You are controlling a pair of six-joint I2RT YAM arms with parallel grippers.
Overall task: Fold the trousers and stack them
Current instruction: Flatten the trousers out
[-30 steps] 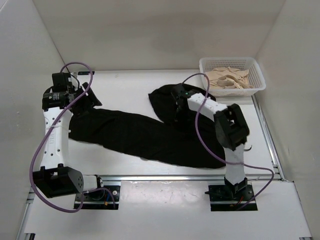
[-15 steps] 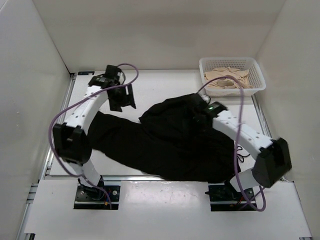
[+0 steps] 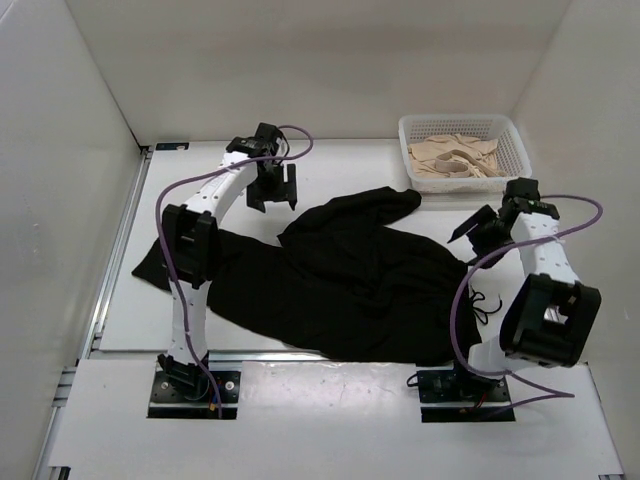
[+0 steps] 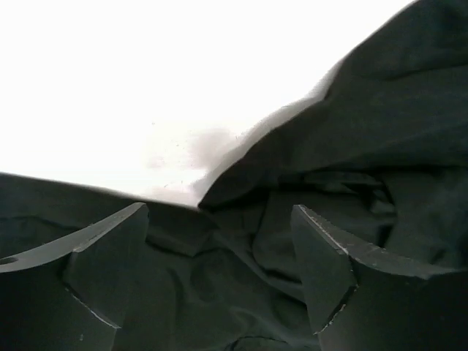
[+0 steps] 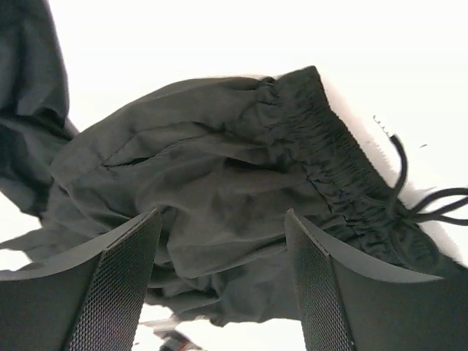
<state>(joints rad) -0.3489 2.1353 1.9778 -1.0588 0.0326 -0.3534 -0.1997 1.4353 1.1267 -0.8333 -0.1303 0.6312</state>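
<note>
The black trousers (image 3: pixel 330 280) lie wrinkled across the table, one leg reaching to the left edge and a folded part bunched at the back centre. My left gripper (image 3: pixel 272 197) hangs open just beyond their back edge. In the left wrist view it (image 4: pixel 219 212) holds nothing, with dark cloth (image 4: pixel 307 146) below. My right gripper (image 3: pixel 472 228) stands open off the trousers' right side. The right wrist view shows it (image 5: pixel 221 216) empty above the cloth, with the elastic waistband (image 5: pixel 329 146) and drawstring (image 5: pixel 428 205) to the right.
A white basket (image 3: pixel 512 135) with beige cloth (image 3: pixel 455 157) stands at the back right corner, close to my right arm. White walls enclose the table on three sides. A metal rail runs along the near edge by the arm bases.
My right gripper opened, let go of the trousers and pulled back to the right. The left arm swung from the far left to the back centre. The trousers' upper part now lies bunched toward the middle.
</note>
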